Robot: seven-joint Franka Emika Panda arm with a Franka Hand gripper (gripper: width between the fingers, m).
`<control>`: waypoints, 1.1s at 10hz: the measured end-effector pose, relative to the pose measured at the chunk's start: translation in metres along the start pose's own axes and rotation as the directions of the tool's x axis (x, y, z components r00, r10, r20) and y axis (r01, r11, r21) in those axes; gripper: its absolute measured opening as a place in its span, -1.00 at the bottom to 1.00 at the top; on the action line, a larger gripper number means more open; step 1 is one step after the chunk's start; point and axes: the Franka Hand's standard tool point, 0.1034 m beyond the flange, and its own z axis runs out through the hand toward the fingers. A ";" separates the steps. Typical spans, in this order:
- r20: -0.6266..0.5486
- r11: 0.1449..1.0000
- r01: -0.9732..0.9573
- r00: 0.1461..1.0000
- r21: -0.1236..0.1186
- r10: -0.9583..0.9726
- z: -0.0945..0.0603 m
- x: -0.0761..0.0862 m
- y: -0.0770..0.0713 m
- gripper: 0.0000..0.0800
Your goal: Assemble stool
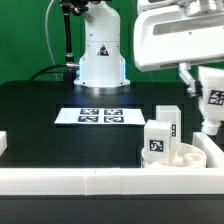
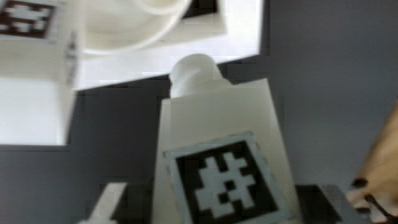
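At the exterior view's right: gripper [image 2: 221, 206] clamped on one tagged leg [image 2: 217, 130], held above the round seat [image 1: 190, 153]. Seat lies by the white rail [image 1: 100, 178]; two other legs stand upright on the seat.

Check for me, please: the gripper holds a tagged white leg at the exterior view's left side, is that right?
Not quite: the gripper holds the tagged white leg at the exterior view's right side, not its left. The exterior view shows this.
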 end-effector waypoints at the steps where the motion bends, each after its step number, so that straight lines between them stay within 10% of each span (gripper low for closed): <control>1: 0.005 1.000 -0.003 1.000 -0.003 0.003 0.001 0.000 0.003 -0.19; 11: -0.014 0.999 0.039 0.999 -0.027 -0.040 0.022 -0.015 0.024 -0.19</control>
